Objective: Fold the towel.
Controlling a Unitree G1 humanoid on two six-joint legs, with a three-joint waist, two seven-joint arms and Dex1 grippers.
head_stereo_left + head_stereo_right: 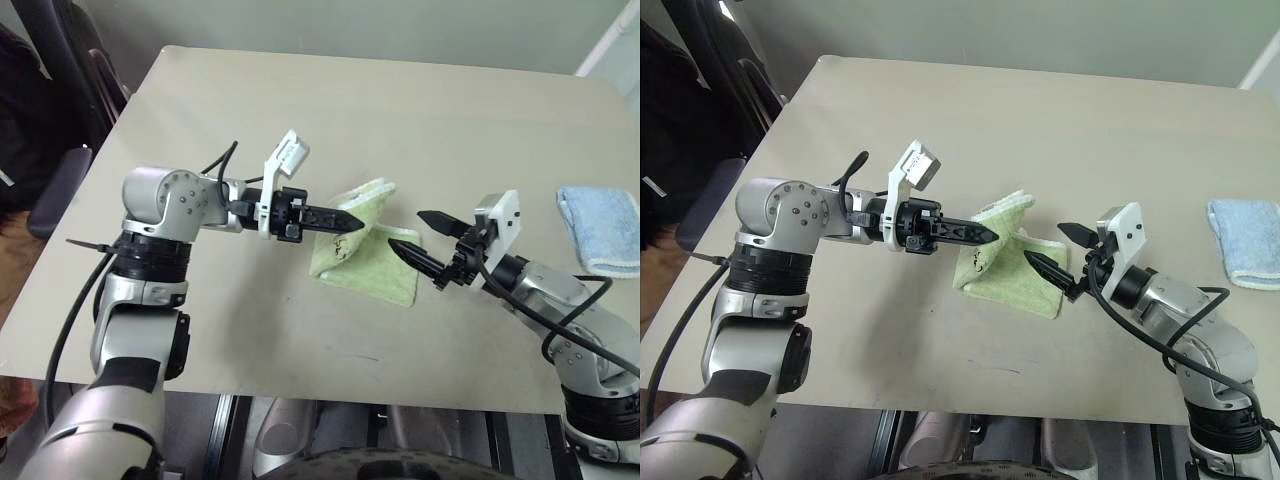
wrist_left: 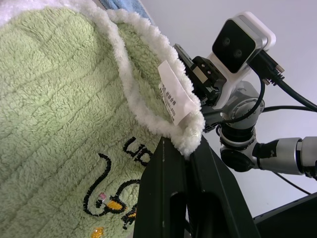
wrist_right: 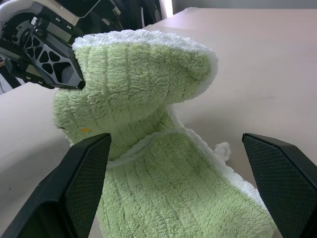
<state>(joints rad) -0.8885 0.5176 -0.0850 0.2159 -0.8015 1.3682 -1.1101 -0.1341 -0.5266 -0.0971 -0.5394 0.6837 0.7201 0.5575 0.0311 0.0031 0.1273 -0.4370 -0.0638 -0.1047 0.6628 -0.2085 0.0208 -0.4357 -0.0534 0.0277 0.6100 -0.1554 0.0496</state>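
Note:
The light lime-green towel (image 1: pixel 368 252) with white trim lies in the middle of the tan table (image 1: pixel 300 110), one corner lifted off the surface. My left gripper (image 1: pixel 352 223) is shut on that raised corner, pinching the white trim and its label (image 2: pixel 174 99). The lifted part curls over the flat part (image 3: pixel 178 198) in the right wrist view. My right gripper (image 1: pixel 413 232) stands open just to the towel's right, one finger (image 3: pixel 79 183) on each side of the towel's near end, touching nothing.
A folded light blue towel (image 1: pixel 603 228) lies near the table's right edge. A dark chair (image 1: pixel 55 120) stands off the table's left side. The table's front edge runs close below both arms.

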